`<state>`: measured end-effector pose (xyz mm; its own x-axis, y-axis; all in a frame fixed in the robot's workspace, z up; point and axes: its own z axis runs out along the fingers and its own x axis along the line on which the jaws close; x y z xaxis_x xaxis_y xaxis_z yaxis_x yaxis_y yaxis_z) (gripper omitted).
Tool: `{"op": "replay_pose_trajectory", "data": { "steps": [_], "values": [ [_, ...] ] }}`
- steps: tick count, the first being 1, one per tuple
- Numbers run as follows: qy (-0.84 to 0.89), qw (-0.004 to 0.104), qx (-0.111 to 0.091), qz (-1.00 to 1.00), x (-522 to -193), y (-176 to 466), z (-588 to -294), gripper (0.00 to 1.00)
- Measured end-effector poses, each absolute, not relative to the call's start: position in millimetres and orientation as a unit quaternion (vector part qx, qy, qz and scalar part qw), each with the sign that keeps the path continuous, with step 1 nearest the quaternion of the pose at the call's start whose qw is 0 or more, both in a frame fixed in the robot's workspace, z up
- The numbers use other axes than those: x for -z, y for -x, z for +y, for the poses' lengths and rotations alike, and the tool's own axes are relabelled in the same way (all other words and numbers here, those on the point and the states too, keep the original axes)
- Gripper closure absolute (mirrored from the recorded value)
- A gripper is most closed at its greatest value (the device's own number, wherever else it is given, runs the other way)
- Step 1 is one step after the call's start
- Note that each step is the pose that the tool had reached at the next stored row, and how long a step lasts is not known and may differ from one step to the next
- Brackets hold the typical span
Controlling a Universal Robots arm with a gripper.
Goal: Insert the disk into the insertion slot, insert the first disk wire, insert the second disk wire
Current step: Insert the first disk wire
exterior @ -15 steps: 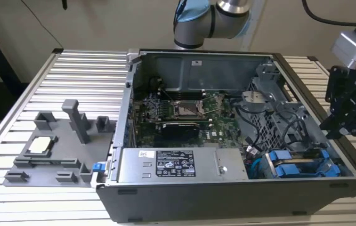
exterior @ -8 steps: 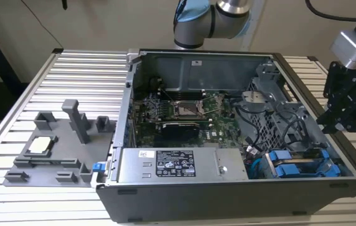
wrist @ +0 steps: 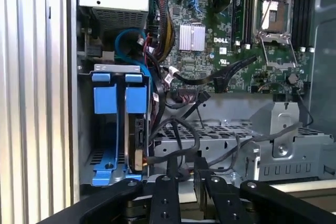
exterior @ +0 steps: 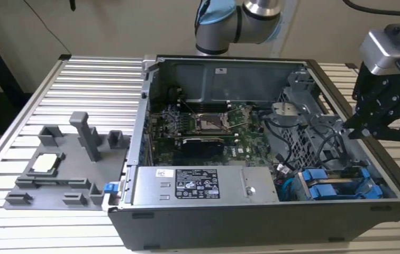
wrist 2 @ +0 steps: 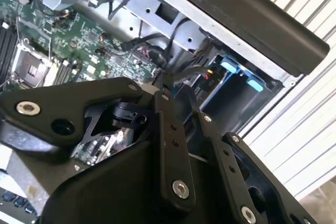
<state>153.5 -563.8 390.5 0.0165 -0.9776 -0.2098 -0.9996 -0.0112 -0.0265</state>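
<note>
Ribbed aluminium counter (exterior: pixel 80 79) carries an open computer case (exterior: pixel 256 225). A grey fixture tray (exterior: pixel 58 169) lies at 9 o'clock of the case in the exterior view.

Inside the case, the disk (wrist: pixel 137 145) sits in its blue frame in the insertion slot (wrist: pixel 113 68), at the case's 4 o'clock corner in the exterior view. A second blue frame (wrist: pixel 105 98) stands just beside it. Black cables (wrist: pixel 178 140) loop between the disk and the motherboard (exterior: pixel 207 124). A silver box (exterior: pixel 200 185) with a white sticker lies at 6 o'clock.

The claw (exterior: pixel 366 132) hangs over the case wall at 3 o'clock, near the cables. It is open narrowly and holding nothing.
</note>
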Motion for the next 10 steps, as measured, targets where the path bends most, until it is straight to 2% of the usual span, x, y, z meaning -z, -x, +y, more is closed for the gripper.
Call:
{"op": "replay_pose_trajectory", "data": {
  "steps": [4, 10],
  "values": [
    [0.708, 0.082, -0.065, 0.698, -389, -145, -549, 0.73],
    [0.712, 0.063, -0.05, 0.697, -388, -135, -540, 0.73]
  ]
}}
